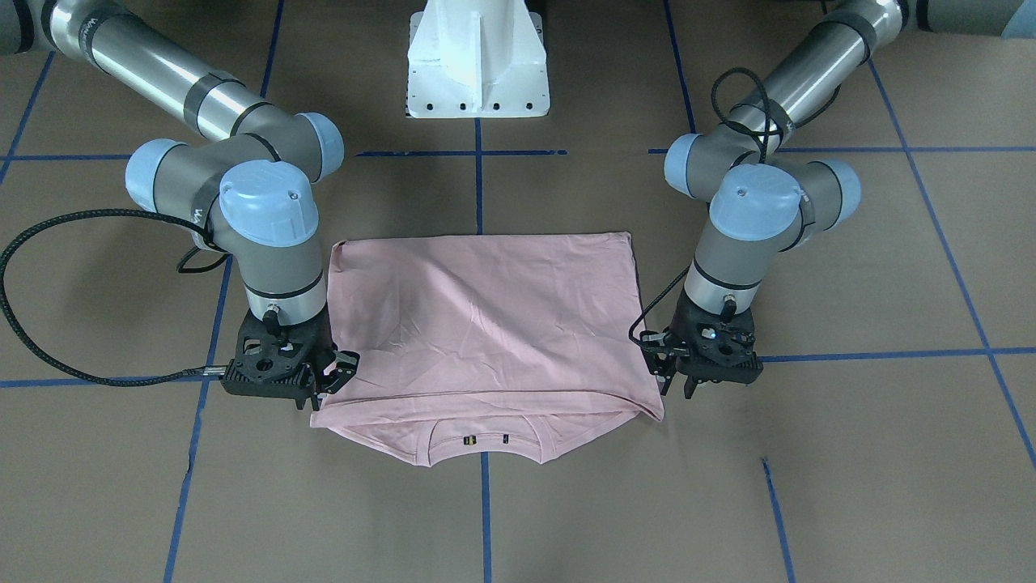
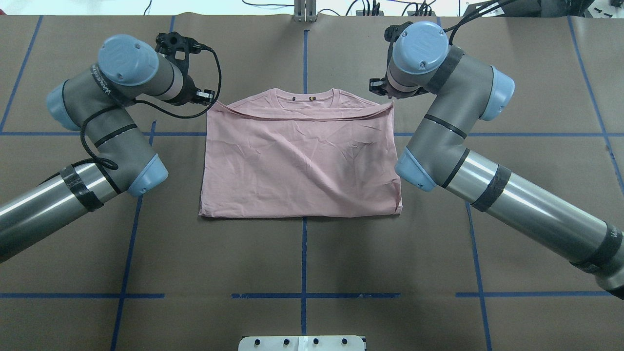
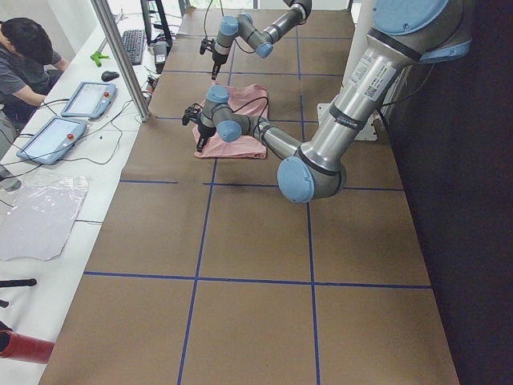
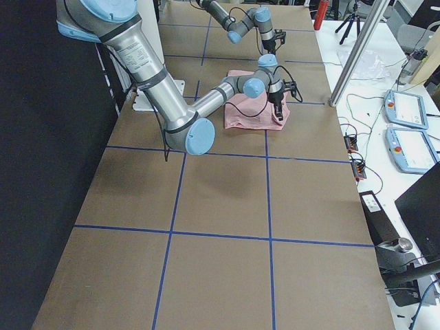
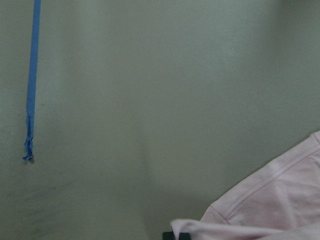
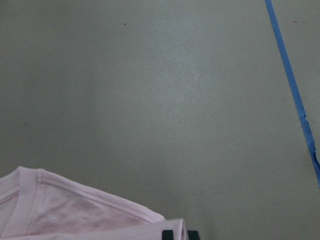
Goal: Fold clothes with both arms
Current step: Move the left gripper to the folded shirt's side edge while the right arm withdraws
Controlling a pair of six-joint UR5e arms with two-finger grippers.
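Observation:
The pale pink T-shirt [image 1: 486,324] [image 2: 302,161] lies back up in the middle of the table. Its lower part is folded over toward the ribbed collar [image 1: 486,441] [image 2: 304,97], and the folded edge stops just short of it. My left gripper [image 1: 665,380] [image 2: 207,97] is opening at one corner of that folded edge. My right gripper [image 1: 336,374] [image 2: 385,92] is starting to open at the other corner. Both wrist views show pink cloth [image 5: 280,200] [image 6: 65,210] and black fingertips at the bottom edge. The printed front is hidden.
The white pedestal base [image 1: 477,65] [image 2: 302,342] stands on the robot's side of the shirt. Blue tape lines [image 2: 304,253] cross the brown table cover. A person [image 3: 24,64] sits at a side bench with tablets [image 3: 88,98] beyond the table's far edge.

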